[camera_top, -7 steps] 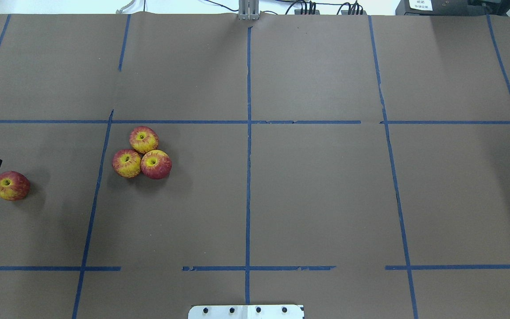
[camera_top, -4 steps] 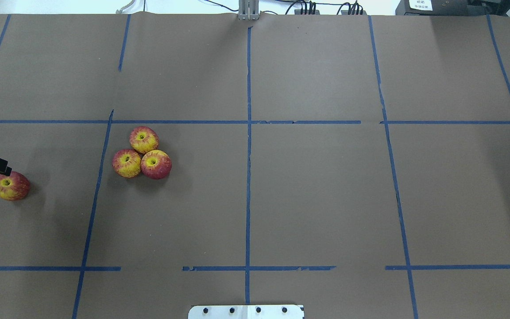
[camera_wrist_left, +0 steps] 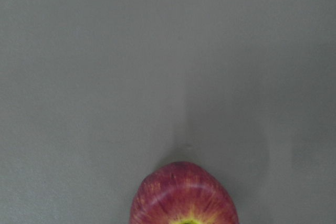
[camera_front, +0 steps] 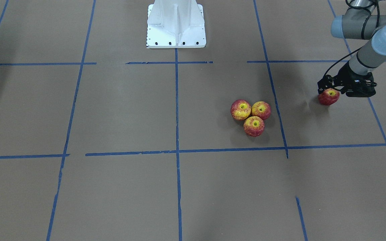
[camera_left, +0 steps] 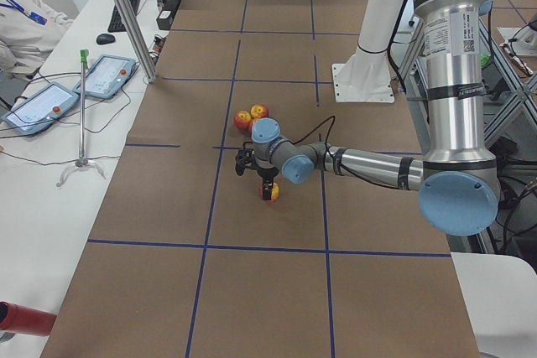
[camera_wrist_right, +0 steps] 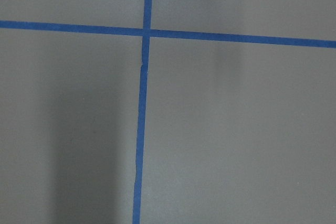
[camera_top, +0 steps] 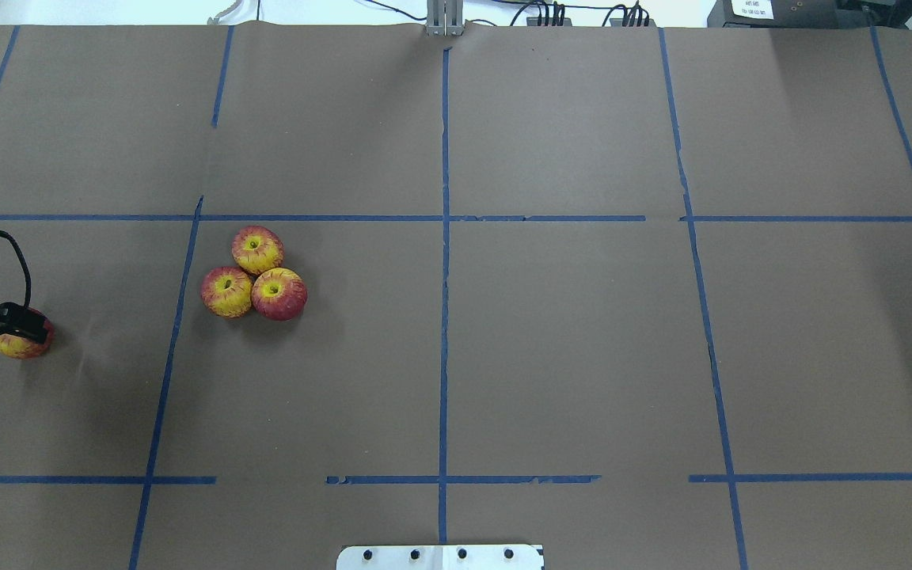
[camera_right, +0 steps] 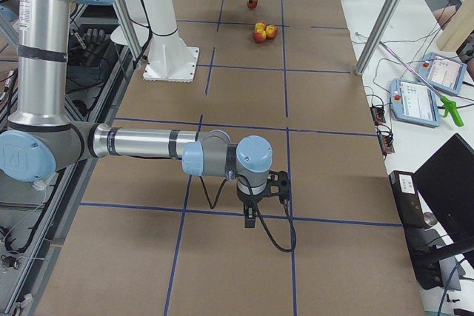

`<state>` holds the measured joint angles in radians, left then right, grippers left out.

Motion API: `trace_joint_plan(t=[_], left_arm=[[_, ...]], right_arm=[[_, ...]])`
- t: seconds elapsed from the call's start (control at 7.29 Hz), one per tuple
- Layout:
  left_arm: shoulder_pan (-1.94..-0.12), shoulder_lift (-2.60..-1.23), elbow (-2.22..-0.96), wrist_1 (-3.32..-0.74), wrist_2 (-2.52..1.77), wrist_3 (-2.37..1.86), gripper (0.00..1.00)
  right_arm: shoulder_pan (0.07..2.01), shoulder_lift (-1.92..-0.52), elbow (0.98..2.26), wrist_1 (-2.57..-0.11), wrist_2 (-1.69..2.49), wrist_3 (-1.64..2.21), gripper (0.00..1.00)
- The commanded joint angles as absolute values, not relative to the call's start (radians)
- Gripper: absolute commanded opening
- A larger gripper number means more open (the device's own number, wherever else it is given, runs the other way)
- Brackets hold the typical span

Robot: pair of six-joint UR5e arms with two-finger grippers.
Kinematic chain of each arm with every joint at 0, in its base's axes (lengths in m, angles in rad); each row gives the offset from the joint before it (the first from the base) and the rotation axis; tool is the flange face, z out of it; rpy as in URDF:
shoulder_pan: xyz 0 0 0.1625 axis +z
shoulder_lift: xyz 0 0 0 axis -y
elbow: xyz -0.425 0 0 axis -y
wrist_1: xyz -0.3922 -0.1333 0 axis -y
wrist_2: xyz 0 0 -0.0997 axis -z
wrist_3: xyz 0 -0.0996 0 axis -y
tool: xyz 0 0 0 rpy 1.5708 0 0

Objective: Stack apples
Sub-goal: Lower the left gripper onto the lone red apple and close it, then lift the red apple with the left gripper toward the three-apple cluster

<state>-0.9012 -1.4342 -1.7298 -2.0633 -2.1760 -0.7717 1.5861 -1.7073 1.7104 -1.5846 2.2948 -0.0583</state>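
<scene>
Three apples (camera_top: 256, 273) sit touching in a triangle on the brown paper (camera_top: 583, 356). I see the fourth apple (camera_front: 329, 97) well apart, resting on the paper just under my left gripper (camera_front: 330, 90). Can't tell either claw's opening. Right gripper (camera_right: 252, 216) hangs high over blue tape lines (camera_wrist_right: 140, 129).

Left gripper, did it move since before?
Yes. Seen from overhead, the left gripper slid toward the view's lower right, over the lone apple, which stayed put.
</scene>
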Motion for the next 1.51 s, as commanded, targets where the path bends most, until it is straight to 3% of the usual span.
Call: trace_joint_plan(t=[0.0,0.41,0.55,0.82,1.1,1.37], left_arm=[[-0.894,-1.457,-1.691,-2.063,-2.175,-0.772,1.00],[-0.881,-1.476,-1.678,-2.063,-2.175,-0.767,0.99],[-0.871,-1.480,-1.675,-2.062,-2.175,-0.767,0.88],[-0.868,-1.491,-1.690,-2.059,-2.175,-0.761,0.04],[-0.870,-1.552,-1.797,-1.908,-2.181,-0.773,0.00],[-0.870,-1.772,-1.836,-1.659,-2.189,-0.779,0.00]], right_arm=[[1.586,-1.707,1.710,-1.585,2.295,-0.058,1.00],[1.586,-1.707,1.710,-1.585,2.295,-0.058,1.00],[1.586,-1.707,1.710,-1.585,2.295,-0.058,1.00],[1.586,-1.707,1.710,-1.585,2.295,-0.058,1.00],[1.586,-1.707,1.710,-1.585,2.295,-0.058,1.00],[1.586,-1.707,1.710,-1.585,2.295,-0.058,1.00]])
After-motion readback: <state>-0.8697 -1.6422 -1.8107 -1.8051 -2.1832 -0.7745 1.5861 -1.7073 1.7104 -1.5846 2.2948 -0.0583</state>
